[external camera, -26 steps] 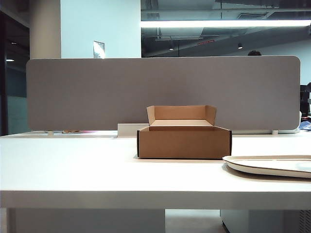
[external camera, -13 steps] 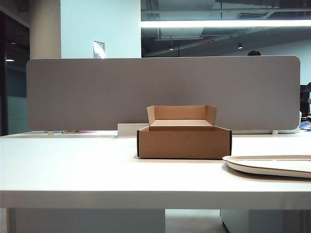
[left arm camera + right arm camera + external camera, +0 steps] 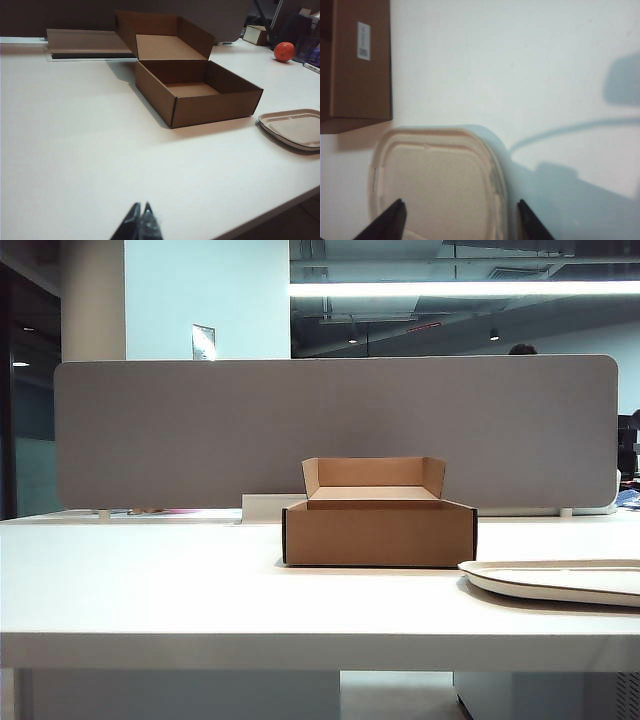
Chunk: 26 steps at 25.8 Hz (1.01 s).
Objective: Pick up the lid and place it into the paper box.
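Table front edge: white table spans the exterior view, and neither arm appears in that view
Left gripper: left gripper seen only in the left wrist view, as dark fingertips well above the white table near its front edge; the tips meet with no gap and hold nothing
Right gripper: right gripper seen only in the right wrist view, above the lid and pointing down at it; its two dark fingers stand wide apart, one over the lid's inner panel, the other just outside the lid's rim; nothing between them
Lid: lid lies flat on the table, off-white with rounded corners and a raised rim; in the exterior view the lid sits at the right side, partly cut off by the frame edge; in the left wrist view the lid lies near the box, not touching it
Paper box: paper box stands at table centre, brown corrugated, open, with the back flap raised; interior visible in the left wrist view, with nothing in it; a white label shows on the box in the right wrist view
Orange object: small round orange object on the table beyond the box
Partition: grey partition stands upright along the table's far edge, behind the box
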Available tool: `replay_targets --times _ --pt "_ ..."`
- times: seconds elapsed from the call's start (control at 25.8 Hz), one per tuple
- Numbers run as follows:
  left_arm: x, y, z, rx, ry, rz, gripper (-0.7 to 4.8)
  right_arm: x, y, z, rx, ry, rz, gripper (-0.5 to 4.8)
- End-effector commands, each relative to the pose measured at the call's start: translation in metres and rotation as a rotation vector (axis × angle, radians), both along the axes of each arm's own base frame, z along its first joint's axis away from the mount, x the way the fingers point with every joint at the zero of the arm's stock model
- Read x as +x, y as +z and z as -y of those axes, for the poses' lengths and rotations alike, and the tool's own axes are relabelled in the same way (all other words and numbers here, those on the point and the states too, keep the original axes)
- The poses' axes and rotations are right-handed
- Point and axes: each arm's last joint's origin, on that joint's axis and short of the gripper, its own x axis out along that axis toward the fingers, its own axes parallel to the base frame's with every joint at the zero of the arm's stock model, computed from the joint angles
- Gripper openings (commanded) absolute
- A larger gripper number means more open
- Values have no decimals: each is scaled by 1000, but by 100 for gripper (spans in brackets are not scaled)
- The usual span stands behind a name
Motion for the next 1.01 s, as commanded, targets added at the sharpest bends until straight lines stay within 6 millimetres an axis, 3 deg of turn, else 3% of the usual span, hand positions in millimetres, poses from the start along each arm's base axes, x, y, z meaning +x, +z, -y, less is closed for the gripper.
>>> replay_targets --times 0.04,0.27,0.89,1.01 --pt "0 2 0 2 -8 17 -5 3 -3 0 -27 19 7 306" --pt "0 2 0 2 -8 17 -5 5 -11 -3 -67 50 -22 305" --pt "0 2 0 2 -8 17 -5 21 -30 -35 -164 150 -103 289" --pt "0 2 0 2 -8 17 -5 22 -30 -35 -168 152 -95 192"
